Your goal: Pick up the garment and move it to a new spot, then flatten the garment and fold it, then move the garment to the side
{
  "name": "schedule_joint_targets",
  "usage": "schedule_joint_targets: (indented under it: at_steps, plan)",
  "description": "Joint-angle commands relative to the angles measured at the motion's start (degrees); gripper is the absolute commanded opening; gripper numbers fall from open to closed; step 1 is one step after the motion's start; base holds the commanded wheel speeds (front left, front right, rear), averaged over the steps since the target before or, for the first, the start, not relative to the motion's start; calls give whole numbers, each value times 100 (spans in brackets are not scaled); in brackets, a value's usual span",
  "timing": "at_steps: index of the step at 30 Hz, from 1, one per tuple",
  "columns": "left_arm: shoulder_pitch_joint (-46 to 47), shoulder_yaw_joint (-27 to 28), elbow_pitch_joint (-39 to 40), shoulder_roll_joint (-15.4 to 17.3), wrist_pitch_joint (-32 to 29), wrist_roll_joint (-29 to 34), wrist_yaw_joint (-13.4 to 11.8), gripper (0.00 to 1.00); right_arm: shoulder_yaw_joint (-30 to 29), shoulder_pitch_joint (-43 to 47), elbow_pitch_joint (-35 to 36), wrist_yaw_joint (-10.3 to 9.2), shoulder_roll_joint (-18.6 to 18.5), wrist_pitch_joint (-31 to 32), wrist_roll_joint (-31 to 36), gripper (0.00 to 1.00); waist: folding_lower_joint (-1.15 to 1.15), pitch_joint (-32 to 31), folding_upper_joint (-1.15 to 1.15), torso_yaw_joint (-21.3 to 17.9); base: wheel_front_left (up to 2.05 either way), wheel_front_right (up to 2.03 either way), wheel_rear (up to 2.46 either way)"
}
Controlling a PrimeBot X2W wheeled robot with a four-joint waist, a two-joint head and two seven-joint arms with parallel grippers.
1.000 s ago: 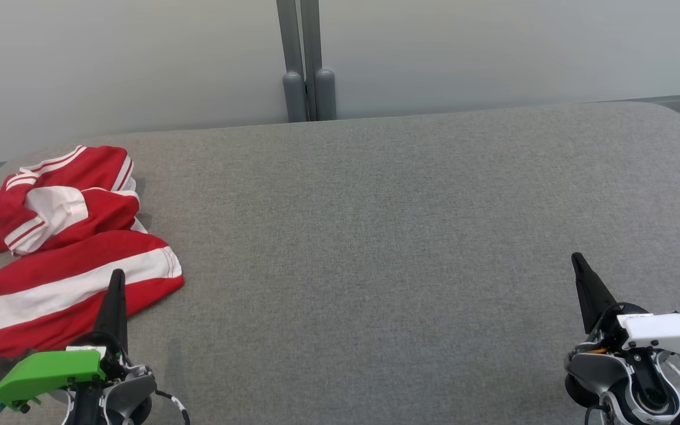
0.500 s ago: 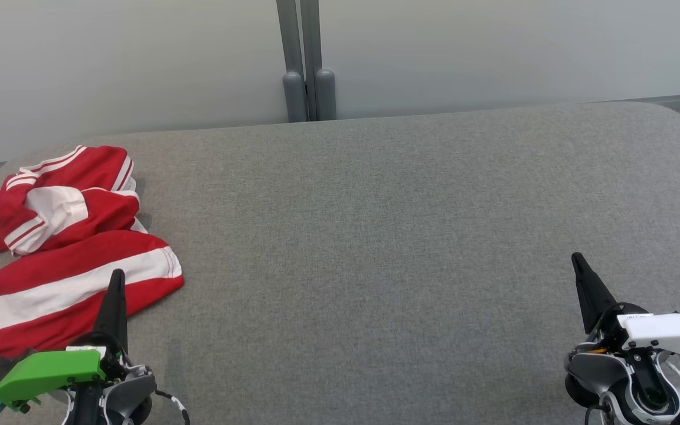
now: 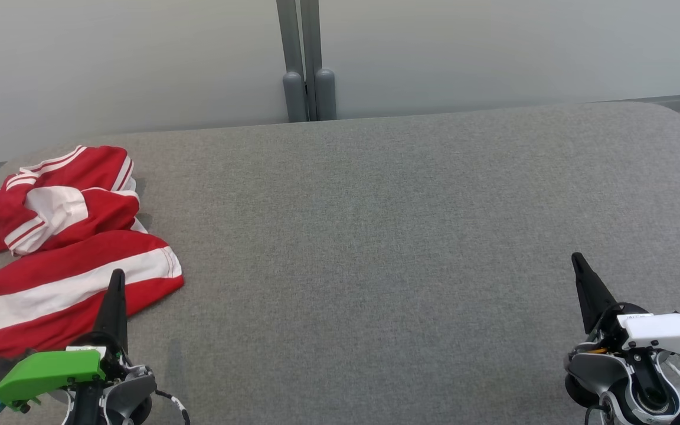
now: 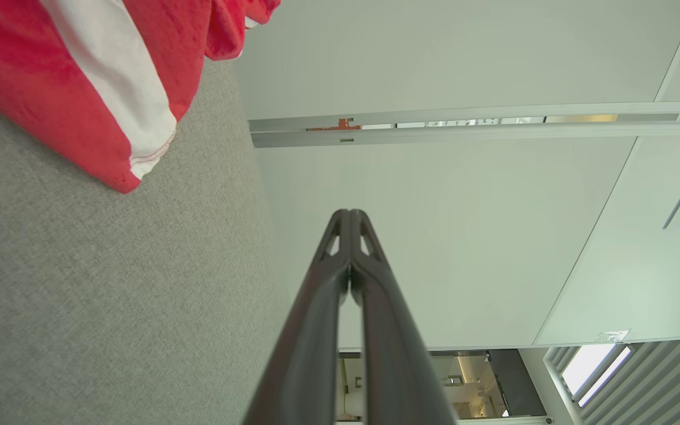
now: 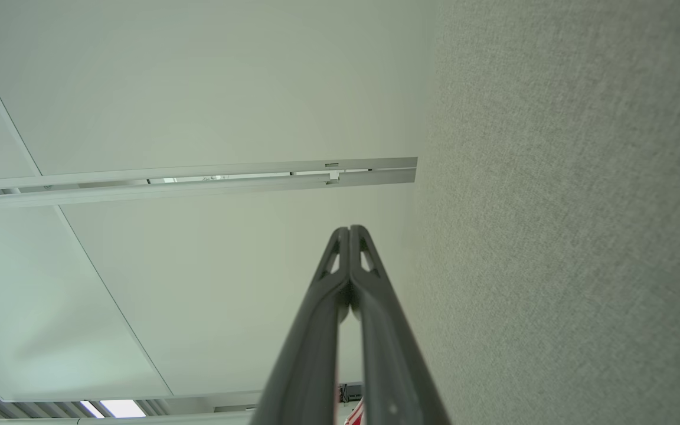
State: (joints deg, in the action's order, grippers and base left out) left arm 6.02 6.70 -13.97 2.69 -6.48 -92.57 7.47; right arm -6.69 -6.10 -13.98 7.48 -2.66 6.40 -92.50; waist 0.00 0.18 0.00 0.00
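The garment [image 3: 51, 248], red with broad white bands and red-striped white edging, lies rumpled at the far left of the grey cloth-covered table [image 3: 375, 236]. My left gripper [image 3: 117, 275] is shut and empty at the lower left, its tip over the garment's near edge. From the left wrist, the shut left gripper [image 4: 349, 212] points past a red and white corner of the garment [image 4: 80, 77]. My right gripper [image 3: 576, 258] is shut and empty at the lower right, far from the garment. Seen from its own wrist, the right gripper [image 5: 349, 228] has its fingers pressed together.
A pale wall with a grey vertical post [image 3: 307, 71] runs behind the table's far edge. The table's corners are rounded, and the garment's left part runs off the head view's left side.
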Motion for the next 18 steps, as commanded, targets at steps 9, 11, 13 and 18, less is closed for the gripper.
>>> schedule_joint_targets:
  at_steps: [9, 11, 13, 18]
  plan:
    - [2, -2, -9, 10, -2, 44, 20, 0, 0, 18, -9, 3, -12, 5, 30, 0, 0, 0, 0, 0, 0, 0, 0]
    - [2, -2, -9, 10, -2, 44, 20, 0, 0, 18, -9, 3, -12, 5, 30, 0, 0, 0, 0, 0, 0, 0, 0]
    - [2, -2, -9, 10, -1, 44, 20, 0, 0, 18, -9, 3, -12, 5, 30, 0, 0, 0, 0, 0, 0, 0, 0]
    - [2, -2, -9, 10, -2, 44, 20, 0, 0, 18, -9, 3, -12, 5, 30, 0, 0, 0, 0, 0, 0, 0, 0]
